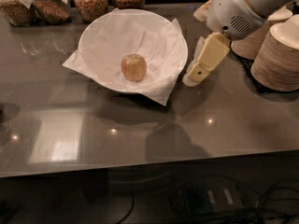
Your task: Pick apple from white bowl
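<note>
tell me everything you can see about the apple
The apple is small and round, yellowish with a reddish-orange blush and smooth, faintly shiny skin. It looks whole and sits near the middle of the bowl, resting on the crinkled white paper that lines it. Nothing else touches it. The tool hangs to its right, just outside the bowl's rim and apart from the apple.
</note>
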`<act>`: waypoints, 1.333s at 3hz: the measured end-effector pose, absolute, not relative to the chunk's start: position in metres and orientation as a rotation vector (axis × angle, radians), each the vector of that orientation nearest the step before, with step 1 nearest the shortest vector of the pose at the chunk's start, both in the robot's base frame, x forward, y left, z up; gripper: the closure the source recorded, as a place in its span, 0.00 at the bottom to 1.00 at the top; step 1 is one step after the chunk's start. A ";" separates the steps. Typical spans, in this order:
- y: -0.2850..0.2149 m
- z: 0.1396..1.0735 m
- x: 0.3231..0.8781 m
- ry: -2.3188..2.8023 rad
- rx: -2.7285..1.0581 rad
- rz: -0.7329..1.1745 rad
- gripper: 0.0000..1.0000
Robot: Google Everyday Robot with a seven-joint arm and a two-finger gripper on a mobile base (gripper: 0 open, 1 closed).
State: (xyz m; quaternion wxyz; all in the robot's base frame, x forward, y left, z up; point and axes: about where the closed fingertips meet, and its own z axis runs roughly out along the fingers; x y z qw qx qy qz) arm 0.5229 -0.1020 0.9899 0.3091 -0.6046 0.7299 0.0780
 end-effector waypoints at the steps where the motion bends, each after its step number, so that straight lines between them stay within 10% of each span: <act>1: -0.076 0.979 0.542 1.876 -1.633 0.228 0.00; 4: -0.036 0.970 0.585 1.780 -1.658 0.210 0.00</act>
